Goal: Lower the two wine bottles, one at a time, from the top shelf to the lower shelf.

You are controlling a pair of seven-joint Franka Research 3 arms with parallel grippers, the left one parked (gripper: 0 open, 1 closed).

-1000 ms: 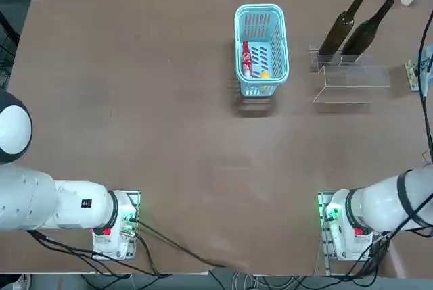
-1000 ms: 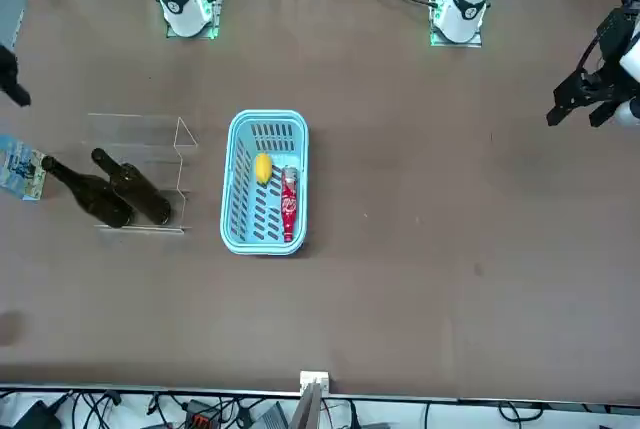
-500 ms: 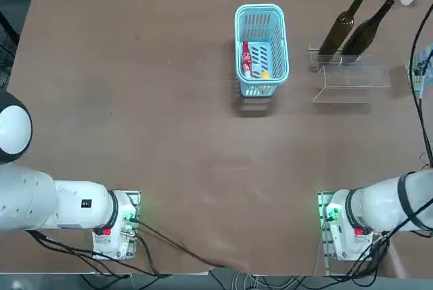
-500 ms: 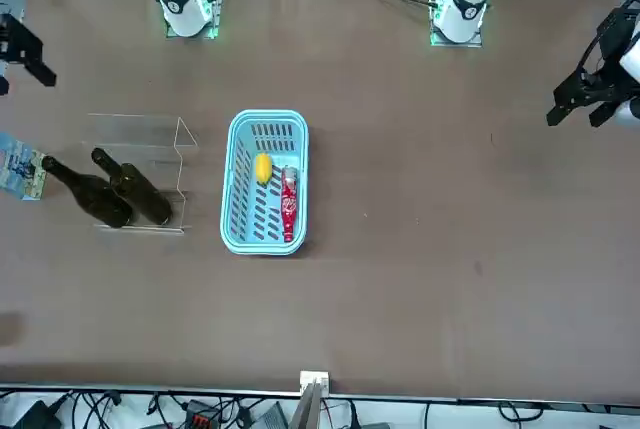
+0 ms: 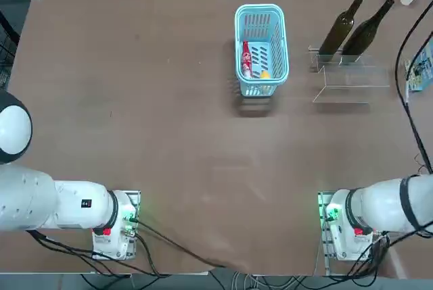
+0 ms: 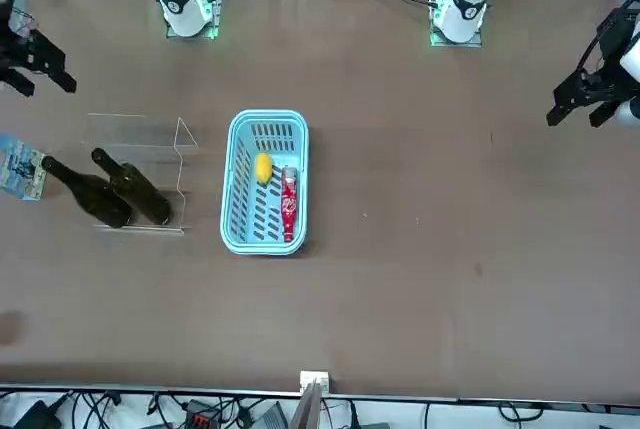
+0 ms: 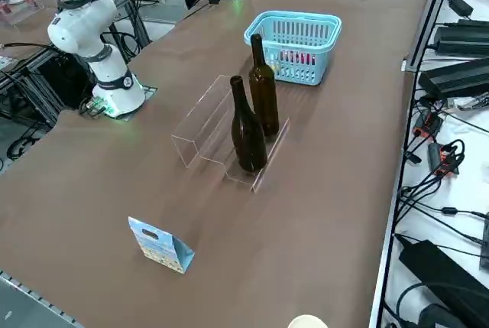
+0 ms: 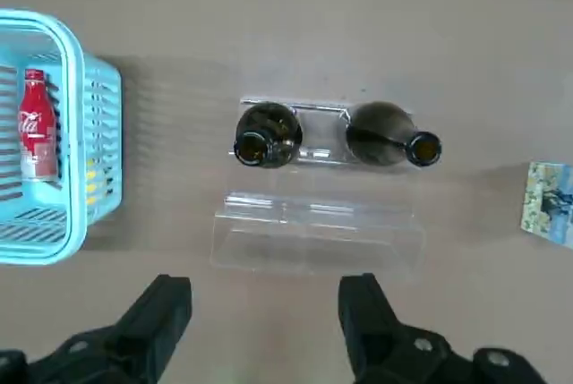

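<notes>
Your right hand [image 8: 265, 293] hangs with its fingers apart, nearer you than the clear stand [image 5: 353, 87]. The blue basket [image 5: 278, 84] sits left of the stand, a small carton [image 5: 421, 72] right. Both wine bottles [image 7: 249, 135] rise upright on the stand's far, lower step.

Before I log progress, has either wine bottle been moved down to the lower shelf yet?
Yes, both wine bottles stand on the lower shelf, and neither is on the top shelf.
</notes>
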